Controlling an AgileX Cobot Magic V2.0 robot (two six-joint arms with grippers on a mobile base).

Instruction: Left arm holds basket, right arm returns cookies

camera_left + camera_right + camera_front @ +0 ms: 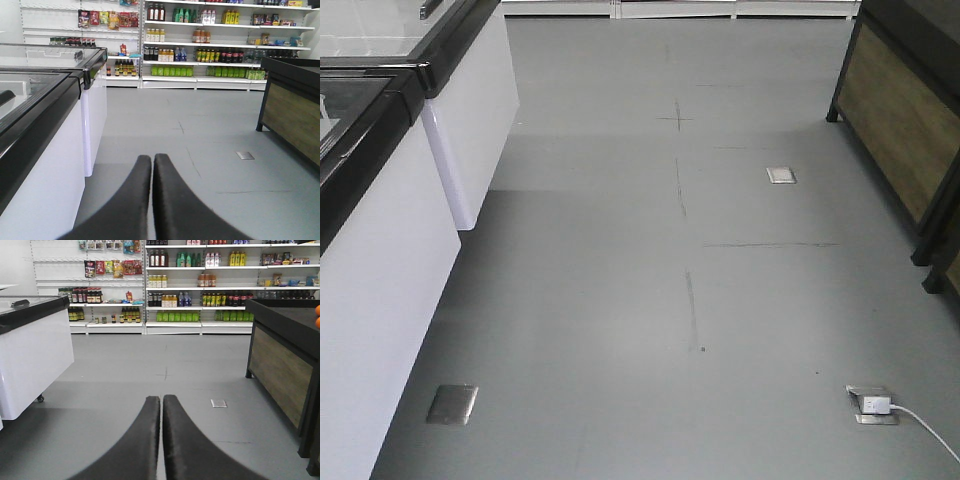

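We see mostly the grey floor [620,300], which fills the front view and has thin dark lines crossing it. At the far wall, in the left wrist view, stand long white shelves [200,50] full of bottles and packets. Along the left side of the front view there is a white freezer [380,250] with a black rim, and a second freezer [470,130] stands just behind it. On the right stands a dark stand [895,130] with a wooden side panel. The left gripper [152,162] hangs low over the floor and points toward the shelves. Its jaws are pressed together with only a thin slit between them, and they hold nothing. The right gripper [161,402] hangs the same way, its jaws also closed on nothing. From these views we cannot tell where the basket and the cookies are. In the floor lie three small metal socket plates: one [781,175] near the stand, one [452,404] beside the near freezer, and one [872,404] at the lower right. This last one carries a white plug [877,404] with a white cable.
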